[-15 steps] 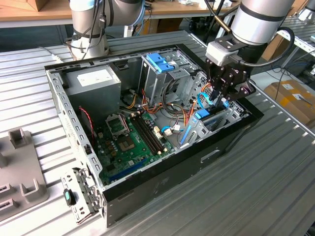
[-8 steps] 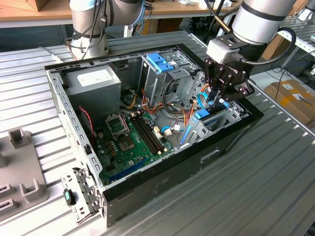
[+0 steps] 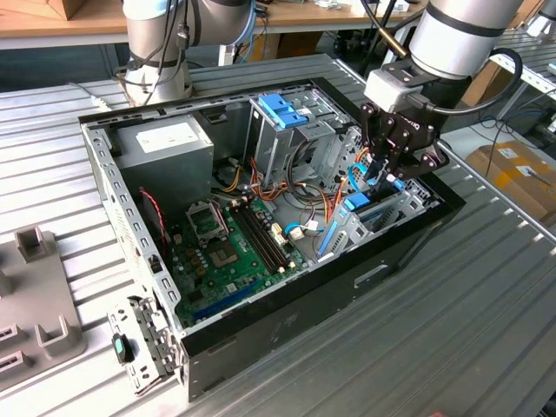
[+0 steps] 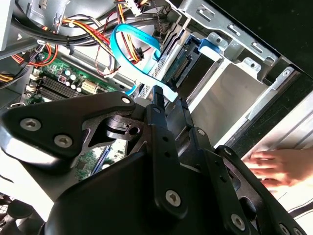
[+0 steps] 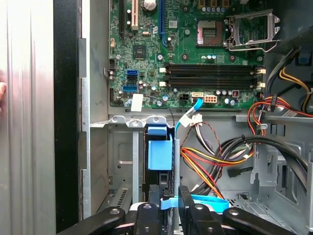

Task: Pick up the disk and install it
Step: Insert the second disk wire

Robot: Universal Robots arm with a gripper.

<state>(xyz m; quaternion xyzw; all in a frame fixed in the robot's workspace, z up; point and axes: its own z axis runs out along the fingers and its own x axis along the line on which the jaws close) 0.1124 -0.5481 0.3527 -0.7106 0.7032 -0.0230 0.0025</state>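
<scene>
One end effector (image 3: 393,178) low over drive bay, finger state unclear; disk (image 5: 160,152) seated edgewise, install step, needs final push

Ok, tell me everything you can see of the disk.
The disk stands on edge inside the grey metal drive bay, next to the motherboard. It shows edge-on: a dark, thin body with light blue plastic rails and a blue tab. The gripper is right at its outer end, and whether they touch cannot be told.

A ribbed metal table (image 3: 486,313) carries the open computer case (image 3: 287,339).
</scene>
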